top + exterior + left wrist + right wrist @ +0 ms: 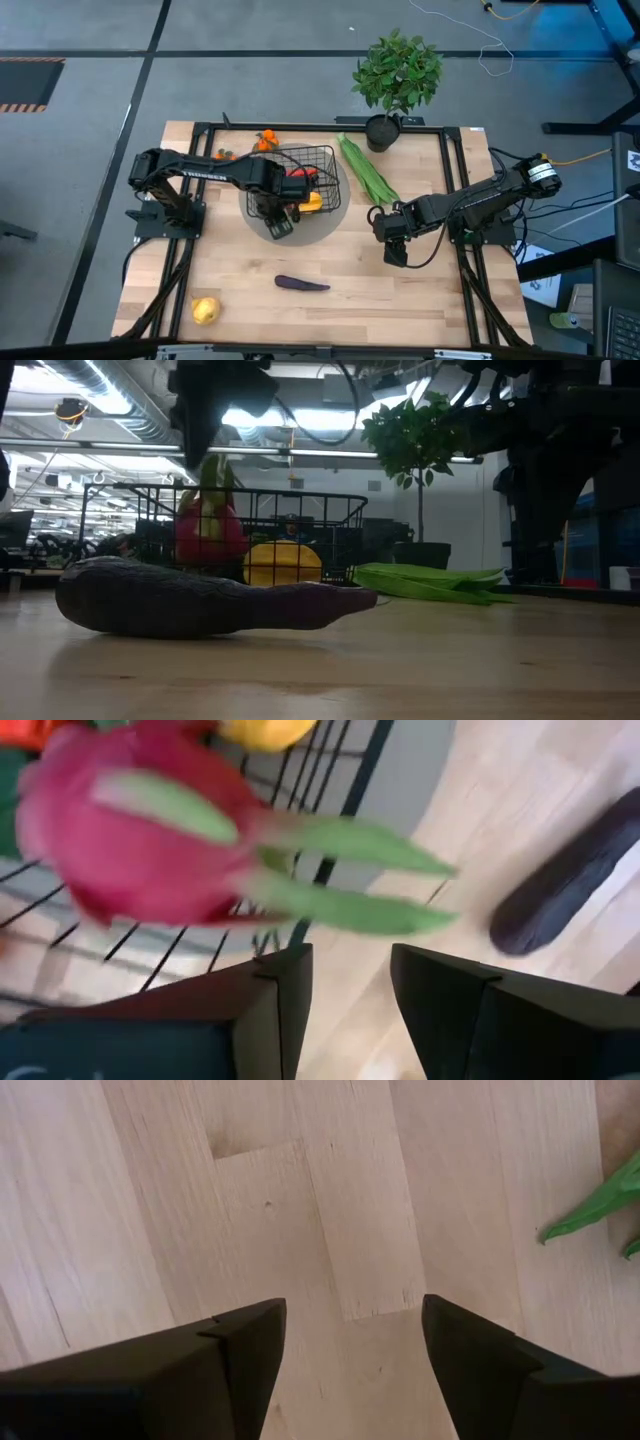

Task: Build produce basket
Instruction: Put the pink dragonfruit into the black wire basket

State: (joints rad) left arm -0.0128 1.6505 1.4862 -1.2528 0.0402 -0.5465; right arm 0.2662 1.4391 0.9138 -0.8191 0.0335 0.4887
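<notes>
Wooden table (420,290): eggplant (301,284) before basket (322,160), both arms' jaws apart, empty.

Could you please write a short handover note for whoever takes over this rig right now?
Left gripper: open, empty, at the basket's near edge, just by the dragon fruit.
Right gripper: open, empty, over bare table near the green pods.
Done: dragon fruit and a yellow fruit are in the basket.
Left: eggplant, a yellow fruit at the near-left corner, the pods, and small oranges behind the basket.
</notes>
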